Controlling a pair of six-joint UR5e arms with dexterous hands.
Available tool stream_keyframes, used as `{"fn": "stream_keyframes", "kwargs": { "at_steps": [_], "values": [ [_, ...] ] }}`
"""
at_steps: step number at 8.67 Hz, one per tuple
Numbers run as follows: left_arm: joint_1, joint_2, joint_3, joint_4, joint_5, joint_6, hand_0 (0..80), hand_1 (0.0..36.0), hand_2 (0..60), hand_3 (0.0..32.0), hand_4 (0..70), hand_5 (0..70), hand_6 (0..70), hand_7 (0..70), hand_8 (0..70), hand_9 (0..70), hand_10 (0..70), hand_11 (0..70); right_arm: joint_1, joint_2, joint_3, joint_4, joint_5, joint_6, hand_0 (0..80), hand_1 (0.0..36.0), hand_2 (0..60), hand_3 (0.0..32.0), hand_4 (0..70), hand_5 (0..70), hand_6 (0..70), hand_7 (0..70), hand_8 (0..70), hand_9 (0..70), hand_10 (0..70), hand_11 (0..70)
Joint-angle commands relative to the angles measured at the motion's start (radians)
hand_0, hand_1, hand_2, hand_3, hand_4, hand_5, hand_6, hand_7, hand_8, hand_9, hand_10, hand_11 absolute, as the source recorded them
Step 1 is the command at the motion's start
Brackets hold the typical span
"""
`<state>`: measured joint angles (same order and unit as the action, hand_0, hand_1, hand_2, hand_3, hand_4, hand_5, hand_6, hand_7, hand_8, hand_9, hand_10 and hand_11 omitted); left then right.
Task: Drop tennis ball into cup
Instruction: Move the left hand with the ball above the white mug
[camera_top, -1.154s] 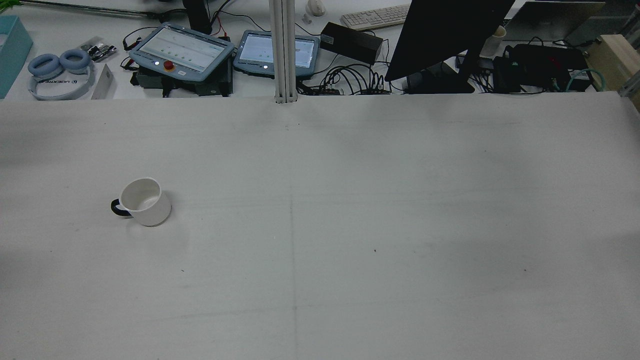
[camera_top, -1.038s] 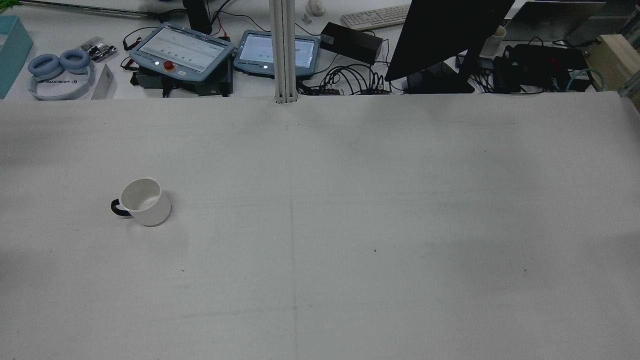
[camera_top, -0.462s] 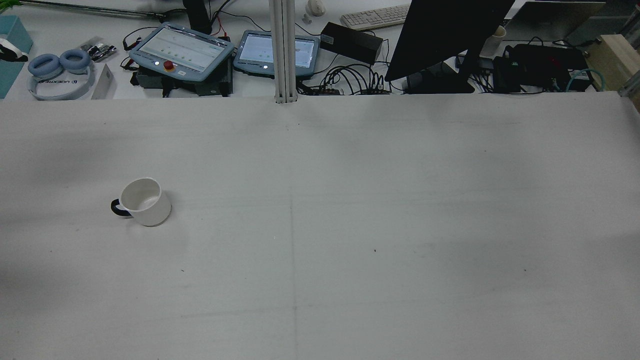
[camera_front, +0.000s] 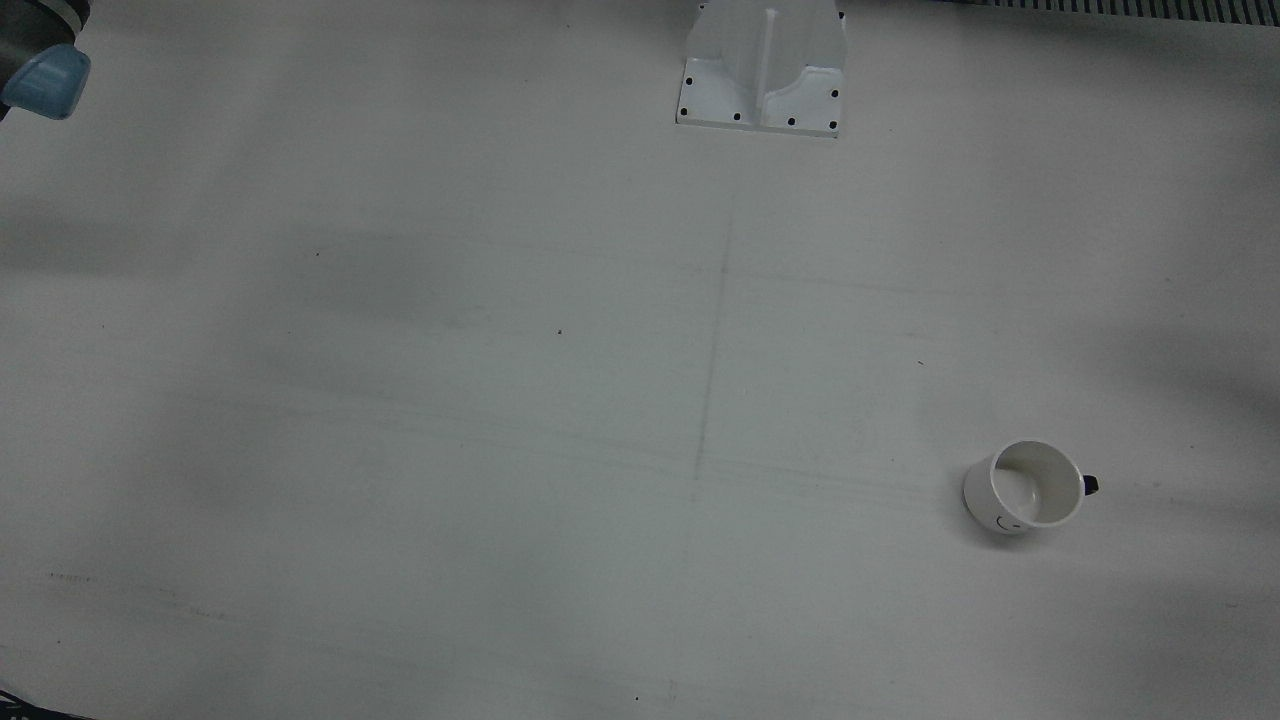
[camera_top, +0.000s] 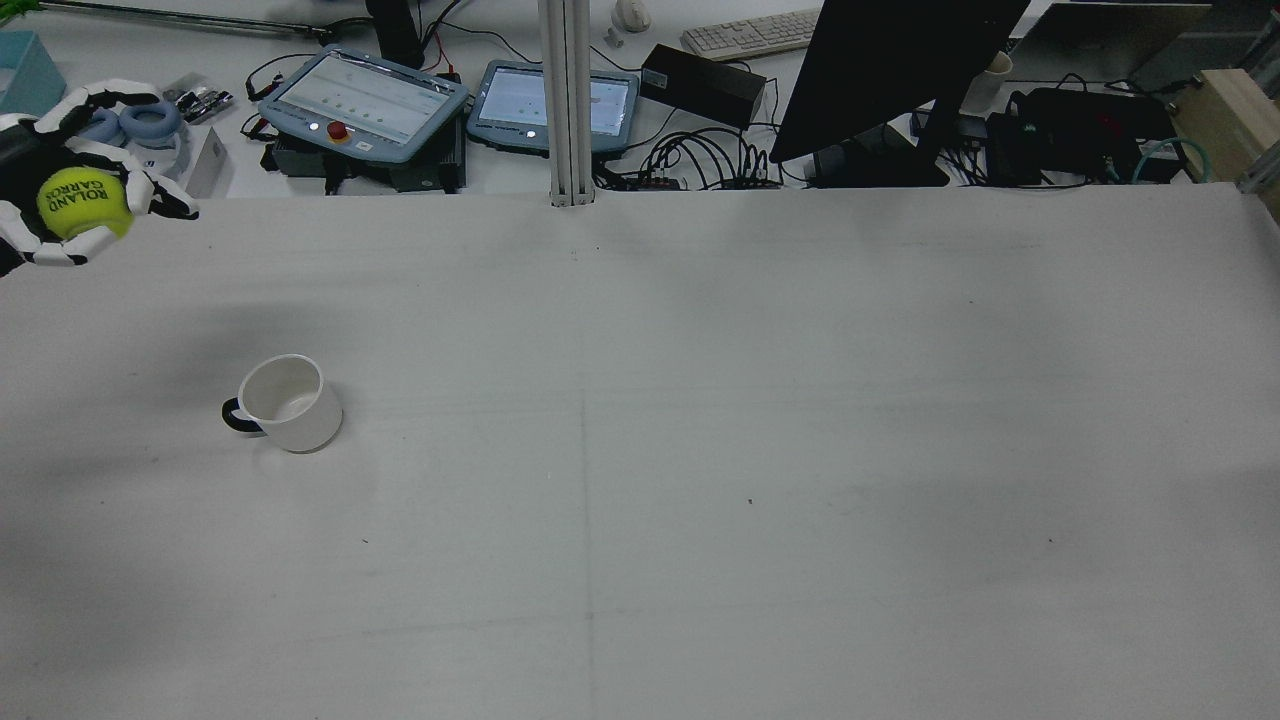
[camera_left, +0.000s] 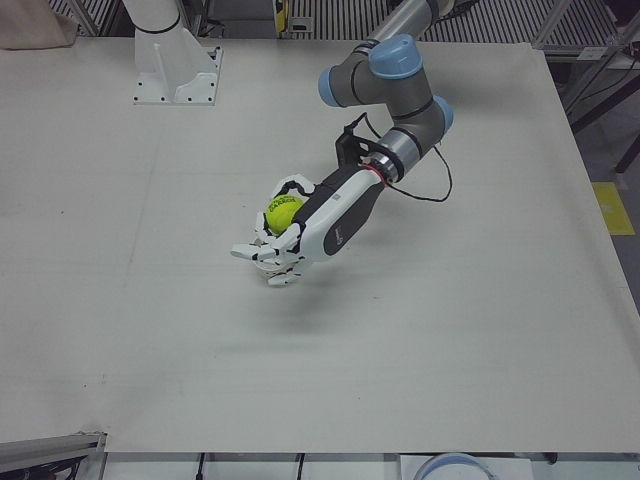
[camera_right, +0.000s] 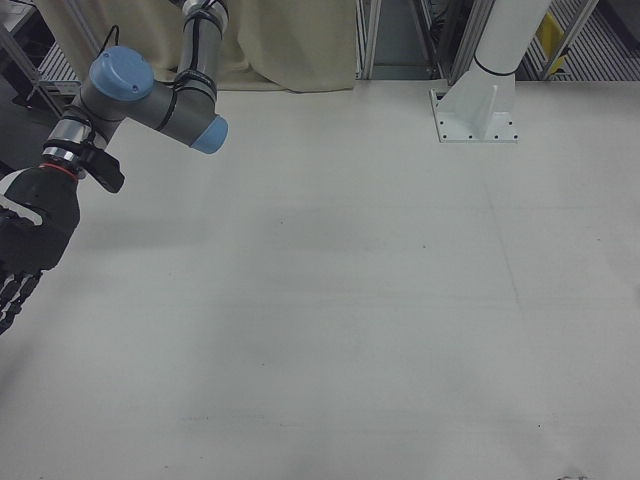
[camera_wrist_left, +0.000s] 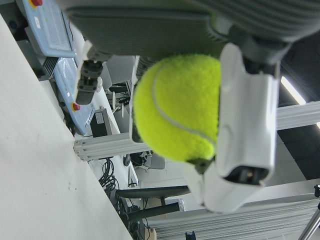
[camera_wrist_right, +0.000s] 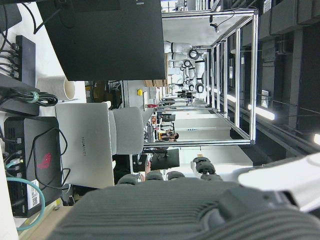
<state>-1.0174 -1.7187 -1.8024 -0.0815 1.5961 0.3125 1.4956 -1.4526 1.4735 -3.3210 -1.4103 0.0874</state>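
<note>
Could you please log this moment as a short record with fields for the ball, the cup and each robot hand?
ball: yellow tennis ball, held above the table
cup: white cup with dark handle, upright on the table, nothing inside
left robot hand: closed around the ball, not over the cup
right robot hand: at the table's edge, holding nothing visible; fingers mostly cut off

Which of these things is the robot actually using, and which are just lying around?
In use: tennis ball, held in the left hand; white cup.

Lying about: headphones, two tablets, keyboard, monitor, cables.
</note>
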Motion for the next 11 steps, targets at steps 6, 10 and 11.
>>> {"fn": "stream_keyframes", "kwargs": {
  "at_steps": [6, 10, 11],
  "values": [
    [0.151, -0.009, 0.129, -0.112, -0.088, 0.069, 80.0, 36.0, 56.5, 32.0, 0.0, 25.1, 49.9, 35.0, 24.8, 16.8, 10.2, 19.0, 0.0, 0.0, 0.002, 0.0, 0.001, 0.0, 0.0, 0.0, 0.0, 0.0, 0.0, 0.0, 0.0, 0.0, 0.0, 0.0, 0.0, 0.0],
    [0.154, -0.007, 0.129, -0.11, -0.088, 0.068, 52.5, 26.7, 33.5, 32.0, 0.0, 12.4, 15.7, 9.1, 8.7, 0.6, 4.1, 8.4, 0.0, 0.0, 0.001, 0.0, 0.001, 0.0, 0.0, 0.0, 0.0, 0.0, 0.0, 0.0, 0.0, 0.0, 0.0, 0.0, 0.0, 0.0],
    [0.154, -0.007, 0.127, -0.11, -0.088, 0.063, 52.4, 26.6, 33.7, 32.0, 0.0, 12.4, 15.5, 8.8, 8.3, 0.5, 4.3, 8.7, 0.0, 0.0, 0.001, 0.0, 0.001, 0.0, 0.0, 0.0, 0.0, 0.0, 0.0, 0.0, 0.0, 0.0, 0.0, 0.0, 0.0, 0.0]
  ]
}}
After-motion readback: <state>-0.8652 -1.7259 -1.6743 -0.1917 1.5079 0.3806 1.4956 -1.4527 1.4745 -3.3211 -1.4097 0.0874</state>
